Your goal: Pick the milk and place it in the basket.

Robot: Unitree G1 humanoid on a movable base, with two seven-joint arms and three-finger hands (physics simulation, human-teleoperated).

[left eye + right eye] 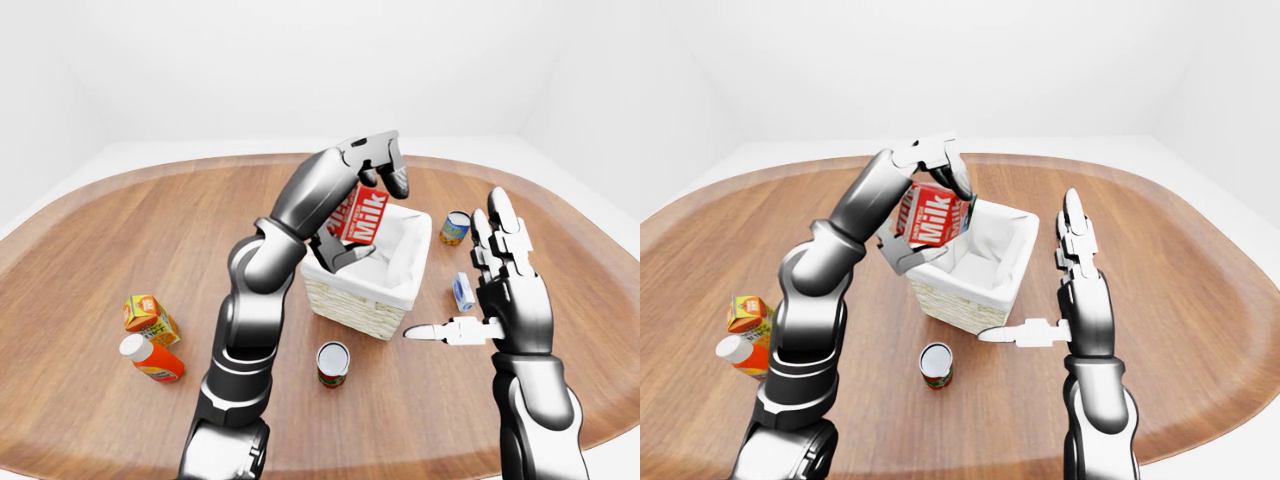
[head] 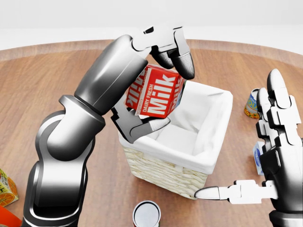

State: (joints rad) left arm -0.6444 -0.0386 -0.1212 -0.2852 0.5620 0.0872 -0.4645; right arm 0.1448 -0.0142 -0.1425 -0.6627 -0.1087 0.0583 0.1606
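Milk (image 2: 155, 92) above white-lined basket (image 2: 208, 163)

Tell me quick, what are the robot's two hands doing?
Left hand: closed around the milk carton, above the basket.
Right hand: open, holding nothing.
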